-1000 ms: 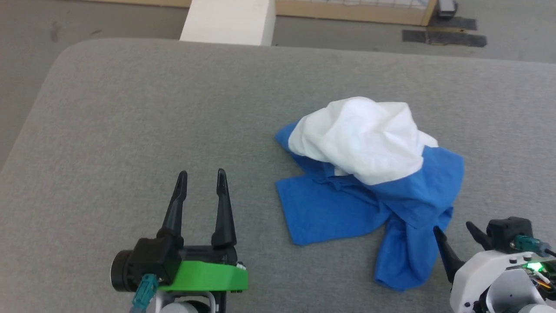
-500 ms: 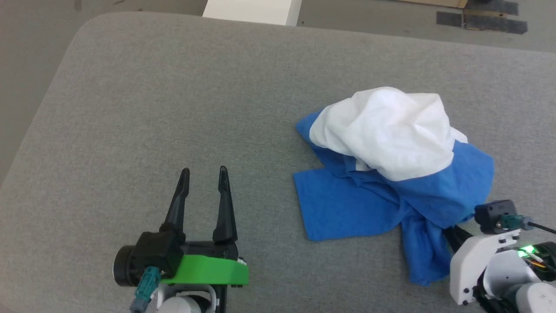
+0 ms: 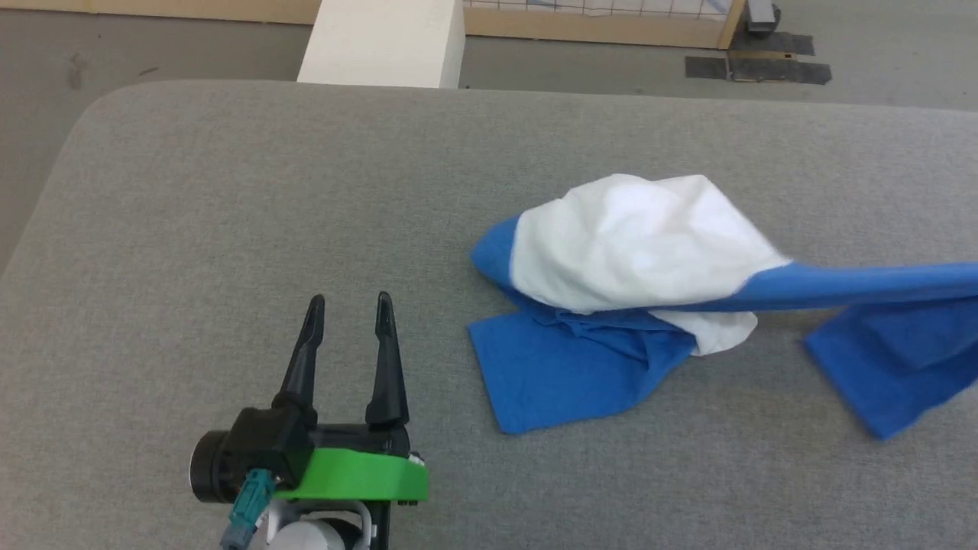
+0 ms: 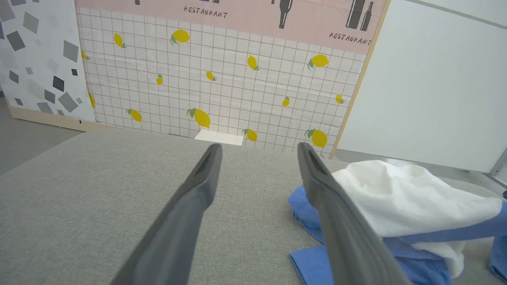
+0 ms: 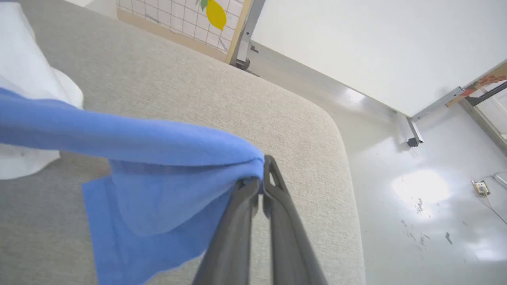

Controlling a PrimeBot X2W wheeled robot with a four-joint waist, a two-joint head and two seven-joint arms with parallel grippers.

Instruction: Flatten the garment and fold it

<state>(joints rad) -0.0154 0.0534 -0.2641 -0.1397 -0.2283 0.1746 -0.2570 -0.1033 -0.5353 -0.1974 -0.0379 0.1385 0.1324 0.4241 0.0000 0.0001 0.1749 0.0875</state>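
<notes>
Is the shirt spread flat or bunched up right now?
Bunched up: the garment lies in a crumpled heap, one blue edge stretched taut in the shut right gripper.

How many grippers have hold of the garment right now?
1. The right gripper is shut on a blue edge of the garment, stretched off to the right; the left gripper is open, clear of it.

White-and-blue garment (image 3: pixel 634 252), grey table (image 3: pixel 229 214)
</notes>
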